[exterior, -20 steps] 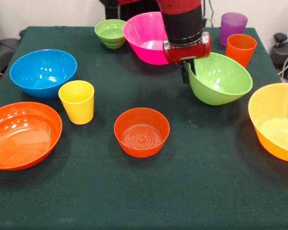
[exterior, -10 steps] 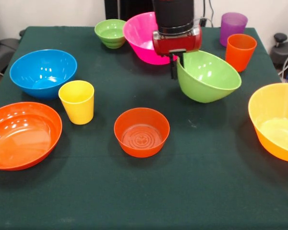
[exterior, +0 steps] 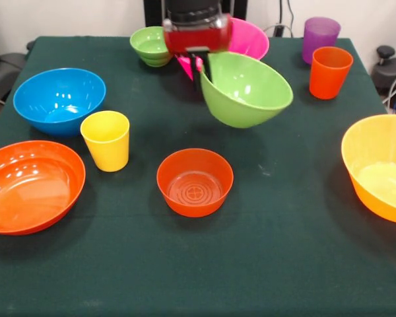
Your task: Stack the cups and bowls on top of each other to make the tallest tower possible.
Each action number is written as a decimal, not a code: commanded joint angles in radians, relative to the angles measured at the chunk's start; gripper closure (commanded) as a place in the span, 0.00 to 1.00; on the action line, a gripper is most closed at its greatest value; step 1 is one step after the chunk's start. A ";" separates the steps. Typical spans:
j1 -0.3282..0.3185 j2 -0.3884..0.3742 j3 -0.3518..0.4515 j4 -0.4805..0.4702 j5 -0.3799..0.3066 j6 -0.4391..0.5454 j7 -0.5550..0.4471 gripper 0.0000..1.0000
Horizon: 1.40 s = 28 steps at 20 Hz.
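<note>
My gripper [exterior: 200, 66] is shut on the left rim of the medium green bowl [exterior: 247, 90] and holds it tilted in the air, above and behind the small red-orange bowl [exterior: 195, 181], which sits upright at the table's middle. The yellow cup [exterior: 106, 140] stands left of that bowl. The orange cup [exterior: 330, 72] and purple cup [exterior: 320, 37] stand at the back right. The blue bowl [exterior: 59, 100] and shallow orange bowl [exterior: 30, 186] are on the left, the large yellow-orange bowl [exterior: 379, 165] at the right edge. No tower stands.
The small ribbed green bowl [exterior: 152, 45] and the large pink bowl [exterior: 247, 39] sit at the back, partly behind my arm. A dark green cloth [exterior: 204, 264] covers the table.
My gripper has lifted the medium green bowl off the table and carried it left and up, from the right of centre to above and behind the red-orange bowl.
</note>
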 commanded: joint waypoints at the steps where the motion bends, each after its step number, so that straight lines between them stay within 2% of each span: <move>1: -0.053 -0.155 0.134 0.141 0.071 0.114 0.005 1.00; 3: -0.062 -0.177 0.150 0.148 0.092 0.137 0.002 1.00; 9: -0.057 -0.177 0.158 0.118 0.125 0.176 -0.001 1.00; 18: -0.051 -0.196 0.144 0.131 0.142 0.166 0.018 1.00; 23: -0.071 -0.250 0.145 0.230 0.139 0.122 0.030 1.00; 28: -0.121 -0.229 0.138 0.287 0.094 0.069 0.009 1.00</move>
